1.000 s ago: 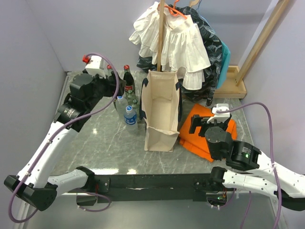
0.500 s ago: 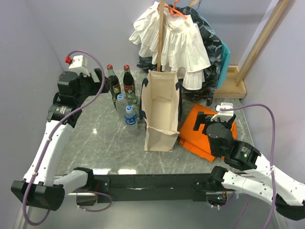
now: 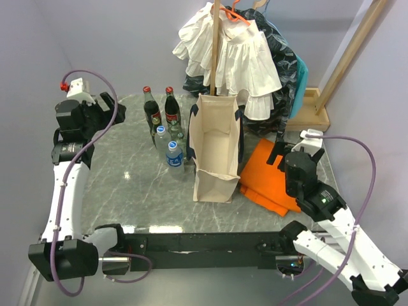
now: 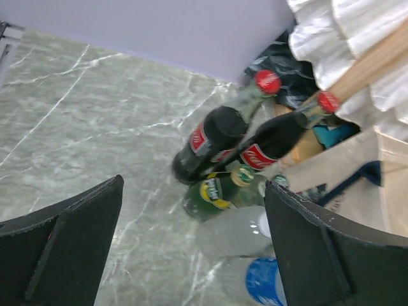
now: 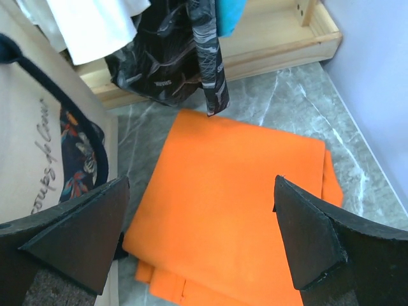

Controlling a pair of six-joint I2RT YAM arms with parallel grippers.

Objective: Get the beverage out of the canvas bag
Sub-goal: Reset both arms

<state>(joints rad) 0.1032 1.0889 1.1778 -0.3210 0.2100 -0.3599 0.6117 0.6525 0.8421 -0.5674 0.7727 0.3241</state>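
The cream canvas bag (image 3: 217, 150) stands upright mid-table with navy handles; its open mouth shows only pale lining (image 4: 357, 172) (image 5: 44, 146). Several bottles stand just left of it: two red-capped cola bottles (image 3: 152, 111) (image 4: 213, 137), a green bottle (image 4: 213, 194) and blue-capped water bottles (image 3: 173, 155) (image 4: 264, 280). My left gripper (image 3: 113, 107) (image 4: 193, 191) hangs open at the far left, apart from the bottles, with nothing in it. The right gripper (image 3: 280, 153) (image 5: 201, 191) is open above the folded orange cloth (image 3: 271, 178) (image 5: 236, 204), right of the bag.
White garments on a wooden pole (image 3: 229, 51) hang behind the bag, with a black garment behind them. The rack's wooden base (image 3: 312, 108) sits at the back right. Walls close in the left and far sides.
The left arm has swung back to the left, away from the bottles. The right arm has drawn back and to the right over the orange cloth. Both grippers stayed open.
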